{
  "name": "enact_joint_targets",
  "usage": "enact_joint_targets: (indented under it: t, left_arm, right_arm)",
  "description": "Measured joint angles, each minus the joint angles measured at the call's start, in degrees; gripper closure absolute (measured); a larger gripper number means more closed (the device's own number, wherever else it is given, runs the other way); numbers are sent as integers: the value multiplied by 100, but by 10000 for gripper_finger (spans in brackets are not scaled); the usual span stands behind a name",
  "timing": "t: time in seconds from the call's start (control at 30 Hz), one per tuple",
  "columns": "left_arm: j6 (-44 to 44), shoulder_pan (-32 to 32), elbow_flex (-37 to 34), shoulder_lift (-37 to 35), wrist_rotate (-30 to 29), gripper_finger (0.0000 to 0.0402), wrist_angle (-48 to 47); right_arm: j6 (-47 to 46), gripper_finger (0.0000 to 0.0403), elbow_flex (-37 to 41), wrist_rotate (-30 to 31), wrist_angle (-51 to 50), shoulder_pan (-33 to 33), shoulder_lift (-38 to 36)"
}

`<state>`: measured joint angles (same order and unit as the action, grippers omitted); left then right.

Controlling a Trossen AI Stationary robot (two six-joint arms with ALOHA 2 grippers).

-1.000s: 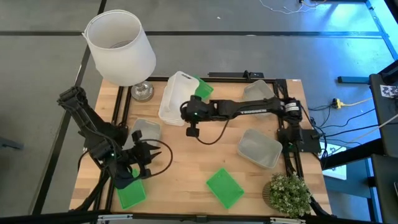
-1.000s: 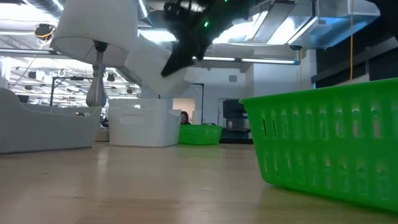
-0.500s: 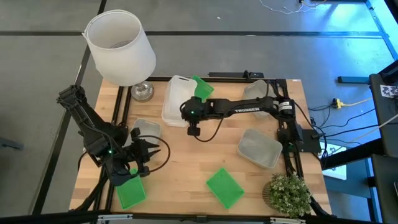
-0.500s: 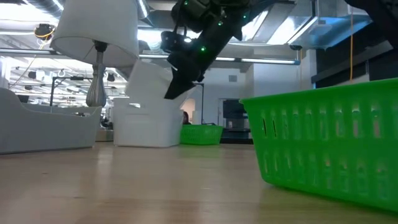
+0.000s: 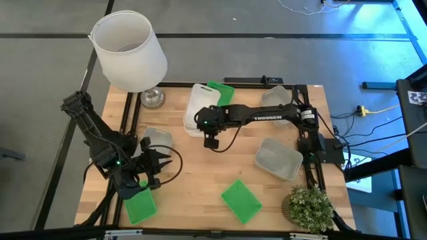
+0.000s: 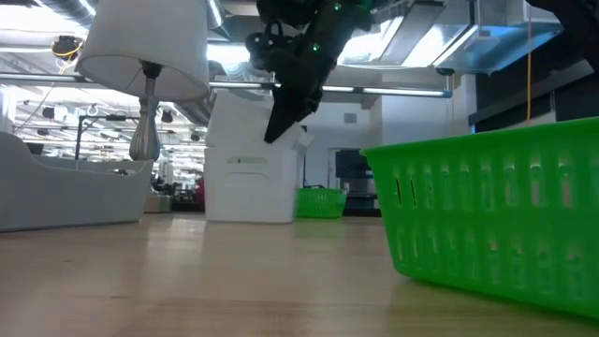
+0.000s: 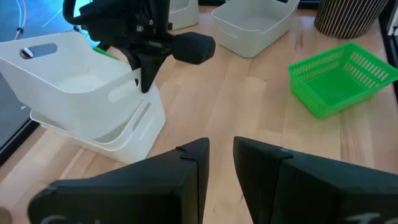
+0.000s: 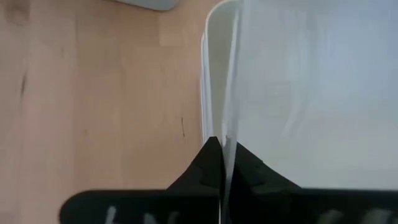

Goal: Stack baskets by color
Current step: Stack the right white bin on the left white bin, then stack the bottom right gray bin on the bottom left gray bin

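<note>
My right gripper [image 5: 205,128] is shut on the near wall of a white basket [image 5: 200,110], which sits tilted in the white baskets [image 7: 118,134] beneath it at the table's far middle. A green basket [image 5: 222,92] stands just behind them. Two more green baskets [image 5: 240,200] [image 5: 140,205] lie near the front edge. Grey baskets rest at the left [image 5: 157,139], right [image 5: 277,160] and far right [image 5: 277,97]. My left gripper [image 7: 221,155] hovers open over the near left, with nothing between its fingers. My right gripper pinches the upper white basket's side wall at its rim [image 8: 227,134], one finger inside the basket and one outside. The fingers [image 7: 144,74] slant down from the table's right and near side. The basket is tilted, with its bottom resting in the white basket below.
A big white lampshade [image 5: 128,50] on a metal foot stands at the far left corner. A potted plant [image 5: 308,207] occupies the near right corner. Bare wood lies in the table's middle [image 5: 200,173] between the baskets.
My right gripper has tipped more steeply downward and carried the white basket a little toward the table's right edge. The basket has swung from a leftward lean to standing more squarely over the white baskets below.
</note>
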<state>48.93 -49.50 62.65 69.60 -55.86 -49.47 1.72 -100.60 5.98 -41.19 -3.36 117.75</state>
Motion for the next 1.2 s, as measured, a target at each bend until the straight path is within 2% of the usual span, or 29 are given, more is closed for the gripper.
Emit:
enact_joint_targets:
  t: [0.57,0.97,1.2]
  left_arm:
    - [7,0,0,0,155,337,9]
    - [13,0,0,0,284,337,11]
    - [34,0,0,0,295,337,8]
  right_arm:
    - [186,401,-67,-139,-514,2,-7]
    - [149,322,-76,-167,-551,-19,-7]
    - [-21,298,-601,-316,-965,5,-7]
